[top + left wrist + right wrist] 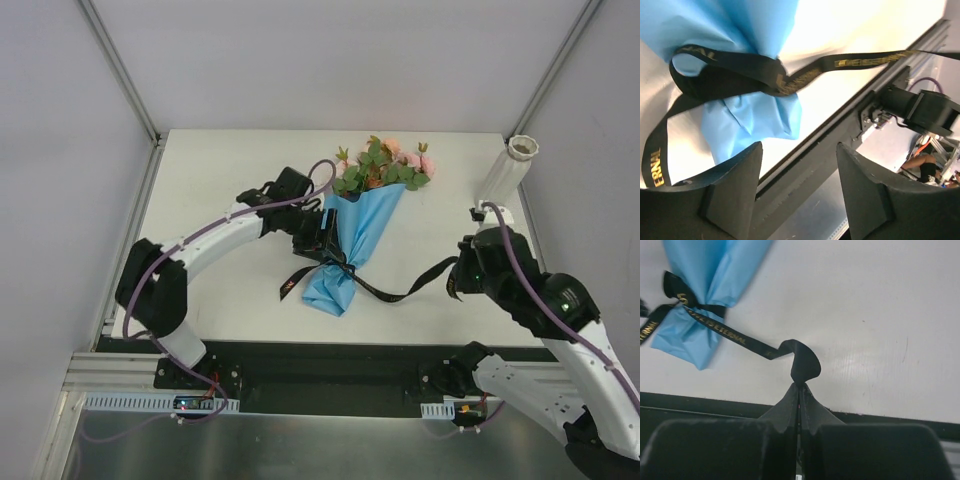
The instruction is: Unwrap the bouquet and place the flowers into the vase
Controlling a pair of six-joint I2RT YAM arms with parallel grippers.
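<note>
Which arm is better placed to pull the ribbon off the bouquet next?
Right. The right gripper is shut on the black ribbon's free end, which leads to the knot on the bouquet. The left gripper stands open beside that knot, holding nothing.

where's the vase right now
In the top view, the vase stands near the far right corner of the table, to the right of the bouquet. Neither wrist view shows it.

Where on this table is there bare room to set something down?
Bare table at the far left, behind the left gripper, and between the bouquet and the vase. Crowded at middle front: the ribbon stretches to the right gripper.
</note>
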